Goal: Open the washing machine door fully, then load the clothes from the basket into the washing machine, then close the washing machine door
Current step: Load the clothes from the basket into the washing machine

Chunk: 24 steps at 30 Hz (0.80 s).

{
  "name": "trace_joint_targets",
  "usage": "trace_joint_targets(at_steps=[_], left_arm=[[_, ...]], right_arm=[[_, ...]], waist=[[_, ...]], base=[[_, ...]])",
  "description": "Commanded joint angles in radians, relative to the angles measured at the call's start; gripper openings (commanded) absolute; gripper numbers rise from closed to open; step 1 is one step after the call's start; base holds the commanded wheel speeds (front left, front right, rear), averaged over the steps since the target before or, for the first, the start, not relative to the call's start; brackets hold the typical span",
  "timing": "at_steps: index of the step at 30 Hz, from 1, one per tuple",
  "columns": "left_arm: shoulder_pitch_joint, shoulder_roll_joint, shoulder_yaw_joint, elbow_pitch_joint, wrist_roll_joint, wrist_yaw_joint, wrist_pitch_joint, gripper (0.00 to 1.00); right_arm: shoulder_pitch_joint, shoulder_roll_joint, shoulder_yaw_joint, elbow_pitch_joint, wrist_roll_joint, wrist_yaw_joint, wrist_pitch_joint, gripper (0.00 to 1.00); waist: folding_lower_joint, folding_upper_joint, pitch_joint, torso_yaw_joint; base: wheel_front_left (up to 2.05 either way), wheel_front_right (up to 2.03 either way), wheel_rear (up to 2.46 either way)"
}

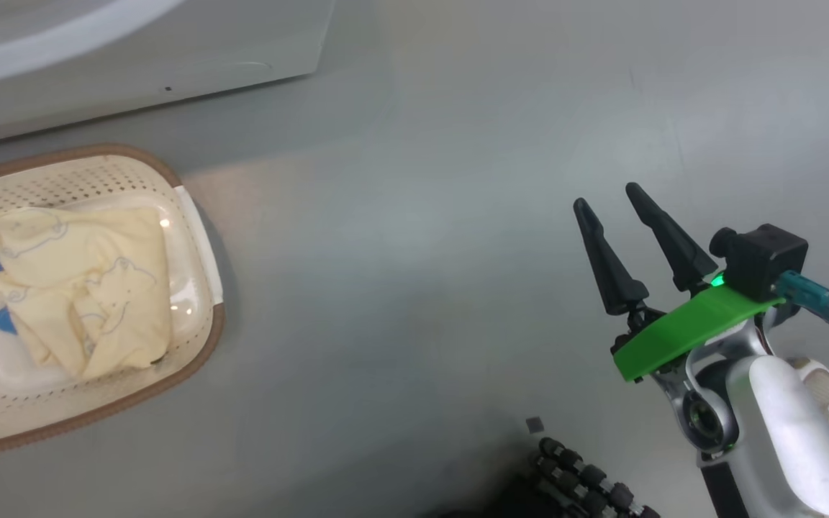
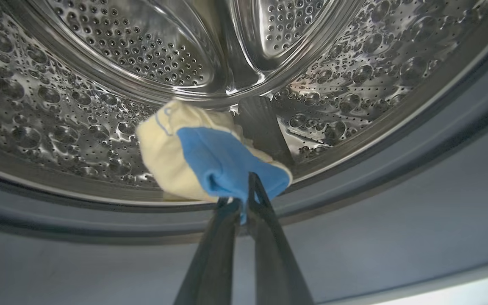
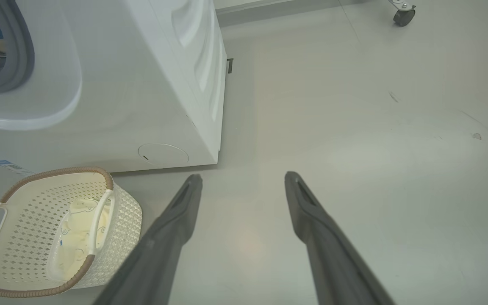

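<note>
In the left wrist view my left gripper (image 2: 244, 192) is shut on a cream-yellow garment with a blue cuff (image 2: 210, 159), pinching the blue part. It hangs just inside the perforated steel drum (image 2: 100, 106) of the washing machine (image 3: 151, 84), above the grey gasket (image 2: 396, 178). The basket (image 1: 191, 216) stands on the floor before the machine at the head view's left, with more cream-yellow clothes (image 1: 91, 280) lying in it. My right gripper (image 1: 612, 205) is open over bare floor, well right of the basket (image 3: 19, 190). The door is out of view.
Grey floor (image 1: 422, 216) stretches between the basket and my right arm. A black roller wheel stands at the head view's bottom edge. A caster wheel (image 3: 404, 16) stands far off in the right wrist view.
</note>
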Motion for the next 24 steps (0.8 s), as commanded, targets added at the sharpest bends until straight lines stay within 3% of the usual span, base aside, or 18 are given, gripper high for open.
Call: trace_joint_targets(at_steps=[1,11,18,19,21,22,24], left_arm=[[-0.055,0.064,0.022,-0.027,0.016,-0.002,0.009,0.00],[-0.215,0.126,0.017,0.004,0.052,-0.035,0.021,0.00],[-0.306,0.130,0.041,0.060,0.051,-0.035,-0.079,0.00],[-0.315,0.126,0.042,0.068,0.053,-0.033,-0.095,0.13],[-0.331,0.115,0.045,0.088,0.051,-0.030,-0.123,0.93],[-0.337,0.111,0.045,0.099,0.051,-0.031,-0.135,1.00],[-0.341,0.103,0.045,0.122,0.050,-0.034,-0.162,1.00]], right_arm=[[-0.001,-0.004,0.020,-0.016,0.012,0.000,-0.018,1.00],[-0.041,-0.004,0.086,0.048,0.058,0.000,-0.076,1.00],[-0.063,-0.004,0.117,0.080,0.068,0.000,-0.096,1.00],[-0.063,-0.004,0.118,0.082,0.066,0.000,-0.096,1.00],[-0.064,-0.004,0.118,0.082,0.063,0.000,-0.093,1.00],[-0.064,-0.004,0.118,0.081,0.063,0.000,-0.093,1.00],[-0.063,-0.004,0.118,0.081,0.061,0.000,-0.093,1.00]], waist=[[0.0000,0.0000,0.030,-0.037],[0.0000,0.0000,0.102,-0.115],[0.0000,0.0000,0.122,-0.148],[0.0000,0.0000,0.123,-0.149],[0.0000,0.0000,0.127,-0.150],[0.0000,0.0000,0.129,-0.149],[0.0000,0.0000,0.128,-0.147]], base=[[0.00,0.00,0.00],[0.00,0.00,0.00],[0.00,0.00,0.00],[0.00,0.00,0.00],[0.00,0.00,0.00],[0.00,0.00,0.00],[0.00,0.00,0.00]])
